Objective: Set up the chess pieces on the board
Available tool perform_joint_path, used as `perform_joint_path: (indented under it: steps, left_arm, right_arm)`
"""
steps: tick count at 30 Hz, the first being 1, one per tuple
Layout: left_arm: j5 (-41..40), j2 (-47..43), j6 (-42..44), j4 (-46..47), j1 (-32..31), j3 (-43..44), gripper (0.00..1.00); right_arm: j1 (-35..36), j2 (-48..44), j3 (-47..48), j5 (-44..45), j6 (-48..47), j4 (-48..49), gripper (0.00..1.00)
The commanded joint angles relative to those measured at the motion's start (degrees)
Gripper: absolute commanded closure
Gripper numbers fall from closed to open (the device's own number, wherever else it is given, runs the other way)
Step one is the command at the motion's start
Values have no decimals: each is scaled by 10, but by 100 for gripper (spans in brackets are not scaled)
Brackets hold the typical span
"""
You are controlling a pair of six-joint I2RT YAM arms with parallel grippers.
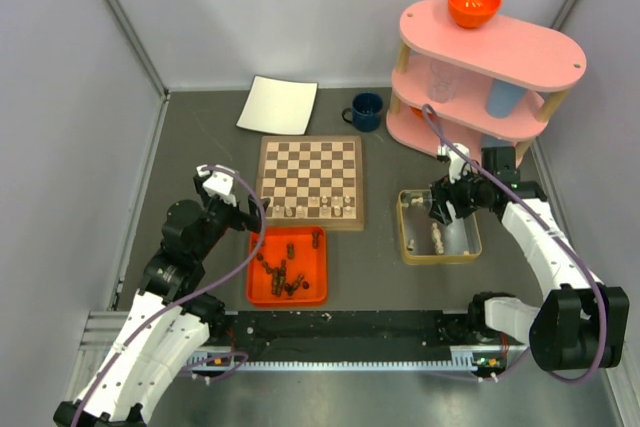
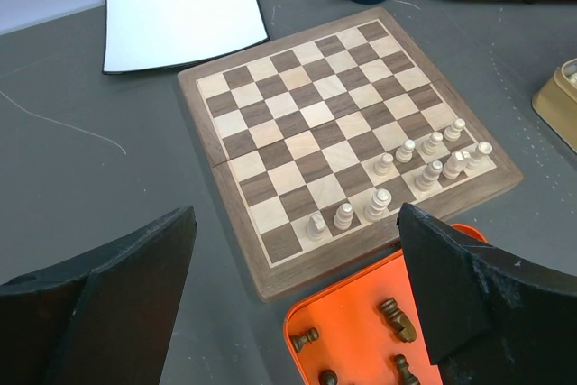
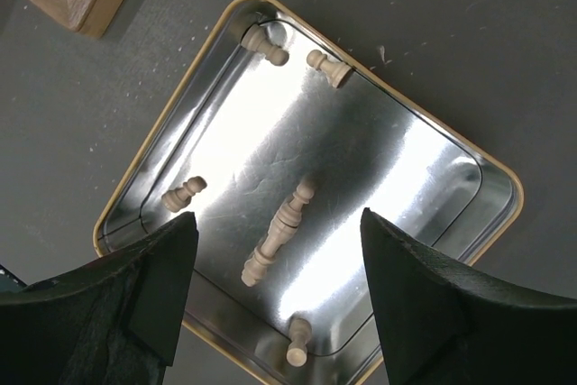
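**A:** Where is the board placed?

**B:** The board (image 1: 310, 172) is laid flat at the middle of the table (image 1: 200, 147), its sides square to the table's edges.

**A:** How are the chess pieces distributed?

**B:** Pale pieces (image 2: 407, 151) are stood upright in the two rows along the board's near edge. Dark pieces (image 1: 283, 272) are left lying in an orange tray (image 1: 316, 285), which is set just beside that near edge, toward the board's left corner. Loose pale pieces (image 3: 279, 232) are scattered on their sides in a metal tin (image 3: 424, 187) placed to the right of the board, apart from it. Two are tucked into one corner, one is by a side wall and one by the rim. A long shape is seen in the middle, and whether it is one piece or two end to end cannot be told.

**A:** How are the tools held?

**B:** The left gripper (image 2: 297, 223) is held high off the board's near left corner, its jaws spread wide apart. The right gripper (image 3: 278, 223) is hung over the tin, jaws apart, and the long shape lies unclamped on the tin floor below the gap.

**A:** What else is noted?

**B:** A white sheet (image 1: 278, 105) and a dark mug (image 1: 366, 112) are set toward the far edge. A pink shelf (image 1: 520, 47) topped by an orange bowl (image 1: 474, 4) is stood at the far right corner.
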Motion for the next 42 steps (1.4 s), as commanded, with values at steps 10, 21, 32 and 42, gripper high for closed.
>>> perform_joint_path:
  steps: [10,21,32,42]
  left_arm:
    - [18,5,-7,22,3,8,1]
    - [23,5,-7,22,3,8,1]
    - [27,6,-7,22,3,9,1]
    - [29,5,-7,22,3,9,1]
  right_arm:
    - [-3,43,-12,31,-25,2,41]
    - [41,111,-17,85,-40,-22,52]
    - [73,166,-16,107,-42,-32,54]
    - [88,193,-11,156,-44,-33,79]
